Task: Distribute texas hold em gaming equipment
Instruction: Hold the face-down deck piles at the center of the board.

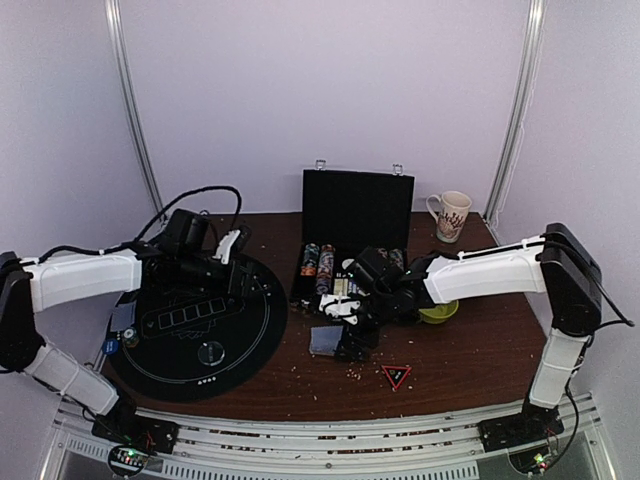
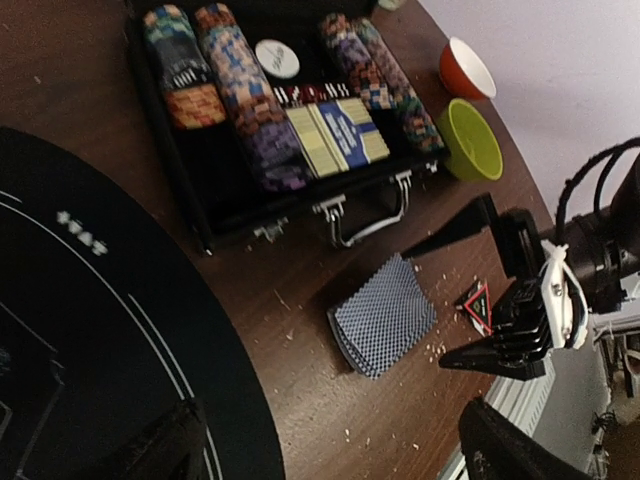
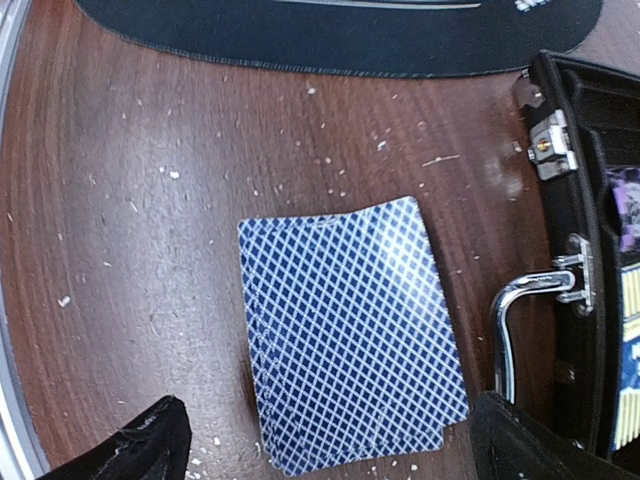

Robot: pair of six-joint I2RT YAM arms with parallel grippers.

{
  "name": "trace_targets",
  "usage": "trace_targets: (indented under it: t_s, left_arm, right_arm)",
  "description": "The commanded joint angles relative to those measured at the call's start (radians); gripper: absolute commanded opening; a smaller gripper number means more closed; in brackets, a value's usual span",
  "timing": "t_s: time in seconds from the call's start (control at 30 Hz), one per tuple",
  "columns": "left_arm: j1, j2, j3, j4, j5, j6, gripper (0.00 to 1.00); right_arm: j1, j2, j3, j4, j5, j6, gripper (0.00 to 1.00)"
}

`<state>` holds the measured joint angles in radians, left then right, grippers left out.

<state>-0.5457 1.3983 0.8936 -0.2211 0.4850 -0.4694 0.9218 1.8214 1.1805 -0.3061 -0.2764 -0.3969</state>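
**Right tool (image 3: 330, 440) spread wide over the deck of cards (image 3: 350, 335), gripping nothing.**

The deck lies face down and slightly fanned on the wooden surface (image 3: 130, 200), just beside the metal handle (image 3: 505, 320) of the open black case (image 2: 200, 200) (rows of poker chips (image 2: 250, 110) sit inside it). The left tool (image 2: 330, 450), its fingers likewise wide apart and empty, hangs above the edge of the round black mat (image 1: 200, 340), well apart from the deck. A yellow-green bowl (image 2: 472, 140) sits to the right of the case.
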Motion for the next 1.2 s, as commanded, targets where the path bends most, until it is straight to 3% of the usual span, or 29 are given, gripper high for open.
trace_targets:
  t_s: [0.0,0.1,0.23,0.57,0.8,0.97,1.17]
  left_arm:
    - [-0.031,0.072,-0.049,0.095,0.114,0.0,0.91]
    - [-0.033,0.147,-0.038,0.061,0.139,0.014,0.86]
    - [-0.046,0.259,-0.01,0.049,0.205,0.017,0.72]
    - [-0.067,0.315,0.049,0.075,0.2,0.018,0.67]
    - [-0.067,0.321,0.042,0.1,0.207,0.0,0.62]
    - [-0.068,0.347,0.051,0.101,0.211,-0.005,0.6]
    - [-0.087,0.398,0.063,0.156,0.24,-0.039,0.53]
  right_arm:
    - [-0.005,0.028,0.042,-0.048,0.001,-0.067,1.0]
    - [-0.006,0.048,0.057,-0.053,0.012,-0.066,1.0]
    - [-0.006,0.05,0.055,-0.043,0.02,-0.081,1.0]
    - [-0.025,0.132,0.123,-0.094,-0.029,-0.129,1.0]
    - [-0.024,0.184,0.142,-0.14,-0.005,-0.121,0.89]
    - [-0.026,0.192,0.14,-0.123,-0.014,-0.109,0.88]
    - [-0.025,0.194,0.111,-0.074,-0.039,-0.082,0.72]
